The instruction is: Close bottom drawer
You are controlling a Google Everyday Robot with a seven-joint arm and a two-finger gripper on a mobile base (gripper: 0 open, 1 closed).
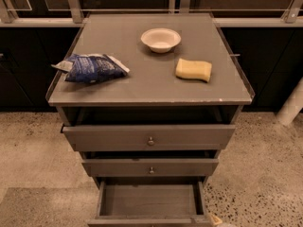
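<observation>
The bottom drawer (150, 201) is the narrowest of three grey-brown drawers and stands pulled far out, its empty inside showing. Its front panel runs along the lower edge of the view and its knob is out of view. Only a small pale tip of my gripper (216, 220) shows at the bottom edge, just right of the drawer's front right corner. The mid-width drawer (150, 167) and the widest top drawer (149, 137) sit above, each pulled out a little.
On the cabinet top (142, 86) lie a blue snack bag (92, 68), a white bowl (161, 39) and a yellow sponge (193, 70). Speckled floor (265, 174) lies on both sides. A white post (291, 105) stands at the right.
</observation>
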